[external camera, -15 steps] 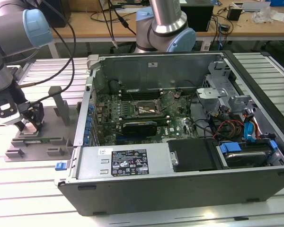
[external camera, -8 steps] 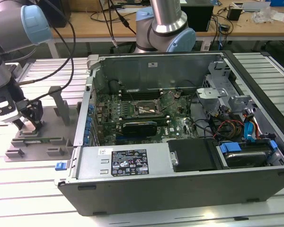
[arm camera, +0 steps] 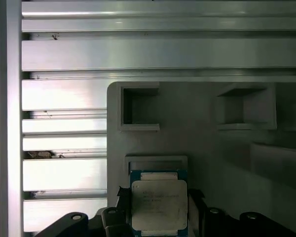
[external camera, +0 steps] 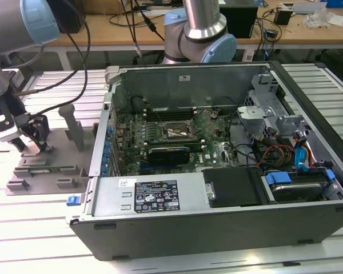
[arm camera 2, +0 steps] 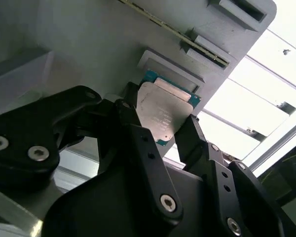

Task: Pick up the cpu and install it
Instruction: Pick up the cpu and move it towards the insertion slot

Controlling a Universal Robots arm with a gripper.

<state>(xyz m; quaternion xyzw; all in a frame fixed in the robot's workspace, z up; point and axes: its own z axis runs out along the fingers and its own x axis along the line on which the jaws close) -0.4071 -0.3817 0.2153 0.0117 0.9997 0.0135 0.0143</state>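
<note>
The cpu (arm camera 2: 164, 109) is a small square chip with a silver-grey metal top and a green-blue rim, seen in both wrist views (arm camera: 159, 205). It sits between my two black fingers, just over a shallow pocket of the grey fixture tray (arm camera 2: 89, 39). My gripper (arm camera 2: 158, 117) is shut on the cpu, one finger against each opposite edge (arm camera: 159, 197). In the exterior view the gripper (external camera: 35, 138) hangs over the tray (external camera: 46, 171) at that view's left. The black motherboard socket (external camera: 174, 131) lies inside the open computer case.
The open computer case (external camera: 217, 228) fills the middle and the exterior view's right, with cables, drives and a power supply inside. Grey posts (external camera: 74, 128) stand on the tray beside the gripper. A second arm's base (external camera: 200, 34) rises behind the case. Ribbed aluminium table (arm camera: 64, 98) surrounds the tray.
</note>
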